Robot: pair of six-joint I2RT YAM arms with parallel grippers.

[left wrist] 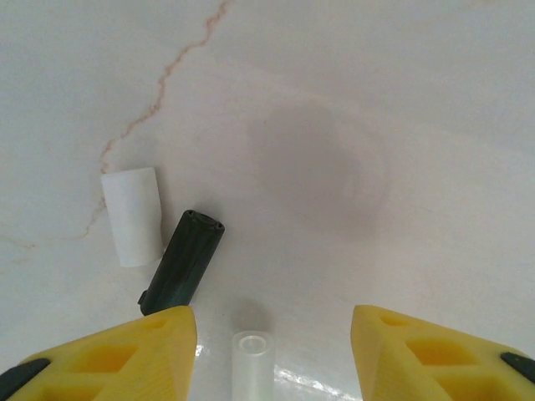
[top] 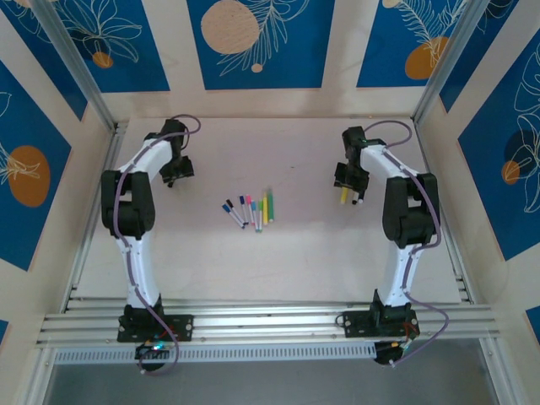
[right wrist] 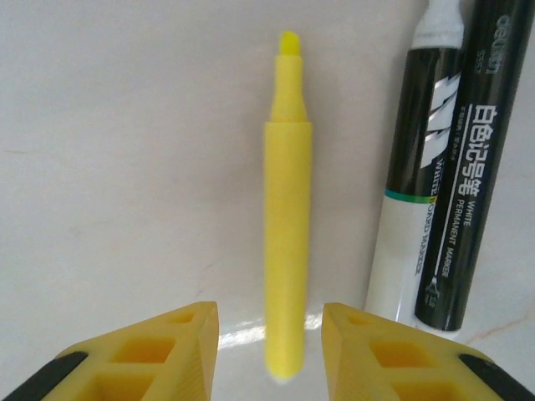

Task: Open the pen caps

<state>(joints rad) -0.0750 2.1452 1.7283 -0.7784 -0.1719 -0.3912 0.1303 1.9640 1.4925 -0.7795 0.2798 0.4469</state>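
Left gripper (left wrist: pixel 272 351): jaws roughly half open, holding nothing, hanging low over the table (left wrist: pixel 351 100) on the far left. A clear cap (left wrist: pixel 252 361) lies between its fingers, touching neither. A black cap (left wrist: pixel 184 261) and a white cap (left wrist: pixel 131 215) sit just beside it, so I read this spot as the cap drop pile, kept well apart from the pens. The clear piece is cropped at the frame edge; I'm calling it a cap, not certain.

Right gripper (right wrist: pixel 269 342): jaws part open, straddling the tail of a yellow highlighter (right wrist: pixel 287 209) with a gap on both sides, so no grip. The highlighter lies flat, nib bare and pointing away. A whiteboard marker (right wrist: pixel 407 167) and a permanent marker (right wrist: pixel 470 167) lie just beside it. That looks like the finished-pen pile on the far right.

Sorting caps left and barrels right makes sense: nothing gets mixed back in.

Remaining work: the row of small pens (top: pixel 250 211) at table centre, between the arms, coloured caps on.
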